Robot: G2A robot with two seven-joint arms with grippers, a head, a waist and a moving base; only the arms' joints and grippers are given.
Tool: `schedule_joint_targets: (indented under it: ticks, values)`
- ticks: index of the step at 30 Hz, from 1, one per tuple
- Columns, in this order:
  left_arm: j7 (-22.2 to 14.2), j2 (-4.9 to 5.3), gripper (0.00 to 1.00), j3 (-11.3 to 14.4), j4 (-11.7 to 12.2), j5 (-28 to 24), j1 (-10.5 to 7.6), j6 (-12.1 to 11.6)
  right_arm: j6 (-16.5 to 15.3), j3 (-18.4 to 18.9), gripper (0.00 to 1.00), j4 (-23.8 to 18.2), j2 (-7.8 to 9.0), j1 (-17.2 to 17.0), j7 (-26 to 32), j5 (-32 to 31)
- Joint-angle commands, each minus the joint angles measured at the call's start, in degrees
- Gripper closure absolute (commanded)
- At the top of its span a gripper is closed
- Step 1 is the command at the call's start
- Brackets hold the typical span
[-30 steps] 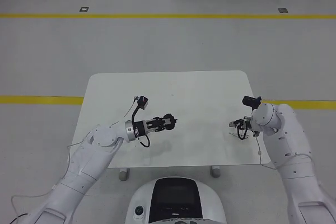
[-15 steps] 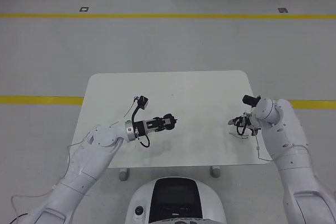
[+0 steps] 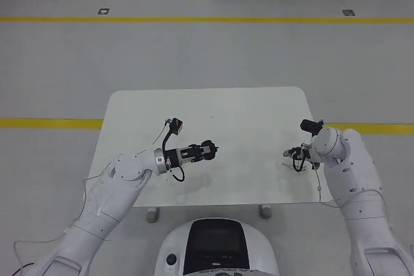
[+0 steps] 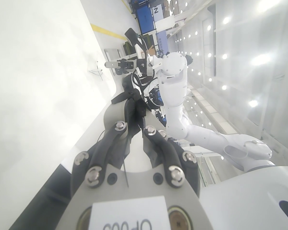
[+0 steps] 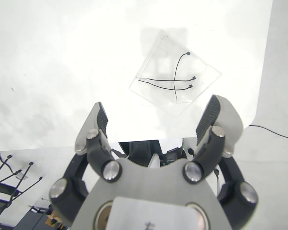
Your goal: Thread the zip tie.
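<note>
The left gripper [image 3: 212, 148] hung over the middle of the table [image 3: 248, 110], its tips pointing toward the table's right side. Its jaws were clenched, and a thin black tie [image 4: 126, 166] was pinched between them. The tie's free length ran back from the fingers across the grey palm plate. The part beyond the fingertips was too dark to make out, so I could not tell how far it stuck out or whether it was looped.

The right gripper [image 3: 292, 152] sat near the table's right edge, well apart from the left gripper and aimed down at the tabletop. Its jaws stood wide apart and grasped nothing, with the ribbed pads [image 5: 207, 113] facing each other across the gap.

Just ahead of those open jaws a clear square tray [image 5: 201, 70] lay flat on the table, near the right edge and one rounded corner. Three more black ties [image 5: 168, 80] lay loose in the tray. Two ran nearly side by side with their heads at the same end, and the third curved across both. None of them touched the gripper.

A thin dark wire [image 5: 273, 134] showed past the table's edge.
</note>
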Motion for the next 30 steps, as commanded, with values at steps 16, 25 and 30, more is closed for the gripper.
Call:
schedule_joint_targets:
  ticks: [16, 25, 30]
  values:
    - [0.00, 0.00, 1.00, 0.00, 0.00, 0.00, 0.00, 0.00, 0.00, 0.65, 0.62, 5.80, -2.05, 2.10, -0.93, -2.09]
    - [0.00, 0.00, 1.00, 0.00, 0.00, 0.00, 0.00, 0.00, 0.00, 0.41, 0.66, 8.25, -3.02, 2.49, -4.32, -2.94]
    - [0.00, 0.00, 1.00, 0.00, 0.00, 0.00, 0.00, 0.00, 0.00, 0.66, 0.69, 8.71, -3.39, 2.13, -5.47, -4.66]
